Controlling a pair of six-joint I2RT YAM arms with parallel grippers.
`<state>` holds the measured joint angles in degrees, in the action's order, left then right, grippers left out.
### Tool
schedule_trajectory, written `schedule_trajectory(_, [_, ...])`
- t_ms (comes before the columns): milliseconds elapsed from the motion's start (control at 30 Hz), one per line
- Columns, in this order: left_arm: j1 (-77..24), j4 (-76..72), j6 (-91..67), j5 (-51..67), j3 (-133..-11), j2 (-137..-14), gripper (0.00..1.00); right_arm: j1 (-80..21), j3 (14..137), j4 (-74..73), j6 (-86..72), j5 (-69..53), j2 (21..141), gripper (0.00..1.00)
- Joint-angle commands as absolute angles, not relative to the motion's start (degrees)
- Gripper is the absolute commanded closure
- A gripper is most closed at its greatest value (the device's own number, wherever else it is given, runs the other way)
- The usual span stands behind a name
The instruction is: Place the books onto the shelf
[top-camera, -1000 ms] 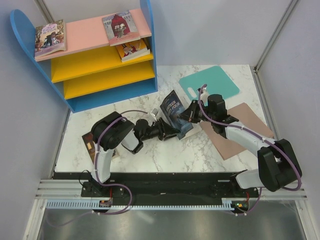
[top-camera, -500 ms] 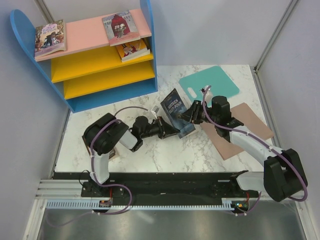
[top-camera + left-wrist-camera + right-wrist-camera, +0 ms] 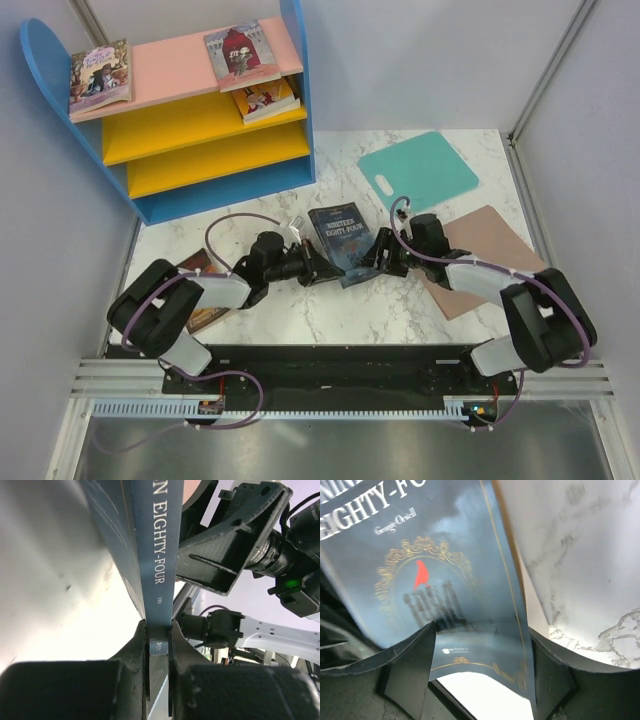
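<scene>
Lying by the left arm: a brown-orange book [image 3: 207, 316] rests flat on the marble table [image 3: 330, 325] near its left edge, partly covered by the arm's white link.
Left gripper: the left gripper [image 3: 312, 268] is clamped on the navy book [image 3: 338, 241], low over the table; its wrist camera shows both fingers [image 3: 134, 650] pinched on the foot of the spine, where "Eighty-Four" can be read.
Right gripper: the right gripper [image 3: 385, 256] faces it from the other side, jaws spread wide and gripping nothing. Its wrist camera shows the lower edge of the cover lying between the two fingers [image 3: 410, 665]; whether the cover brushes them cannot be told.
Navy book: held between the two grippers at mid-table, front cover turned up to the overhead camera, with the title, "George Orwell", gilt ornament and a small red figure showing.
Mats: a pinkish-brown mat [image 3: 495, 238] lies flat on the right, partly under the right arm; a teal mat [image 3: 420, 172] with a handle hole lies just beyond it.
Shelf: the shelf [image 3: 230, 190] stands at the far left corner, with blue sides, a pink top board [image 3: 170, 65] and yellow boards below.
Books shelved: a purple-covered book [image 3: 100, 75] lies at the left end of the pink board and a dark red book [image 3: 238, 50] at its right end; a yellow-edged book [image 3: 265, 99] lies on the upper yellow board, just below the red one.
</scene>
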<state>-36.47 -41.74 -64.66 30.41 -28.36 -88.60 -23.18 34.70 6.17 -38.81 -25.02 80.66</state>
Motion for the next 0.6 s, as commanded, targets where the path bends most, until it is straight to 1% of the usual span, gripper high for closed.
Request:
schedule_trajectory(0, [-36.7, -38.3, -60.9, 30.1, -27.2, -85.0, 0.98, -23.6, 31.9, 12.9, -41.5, -27.3, 88.3, 0.27])
schedule_trajectory(100, [-36.7, -38.0, -62.0, 29.9, -25.3, -86.0, 0.98, -23.6, 30.6, 20.7, -44.6, -30.4, 92.2, 0.27])
schedule_trajectory(300, [-36.7, -36.0, -61.7, 28.2, -23.9, -88.4, 0.98, -23.6, 31.6, 24.3, -45.2, -31.9, 96.8, 0.25])
schedule_trajectory(433, [-36.7, -35.7, -62.2, 26.8, -23.4, -90.2, 0.98, -23.6, 32.6, 18.9, -41.6, -27.5, 94.3, 0.25])
schedule_trajectory(533, [-36.7, -34.7, -62.8, 25.1, -22.9, -90.1, 0.98, -23.6, 33.7, 11.4, -38.0, -23.0, 89.4, 0.24])
schedule_trajectory(567, [-36.7, -33.5, -62.8, 24.7, -22.9, -89.7, 0.98, -23.6, 34.2, 9.1, -37.3, -18.3, 88.0, 0.24])
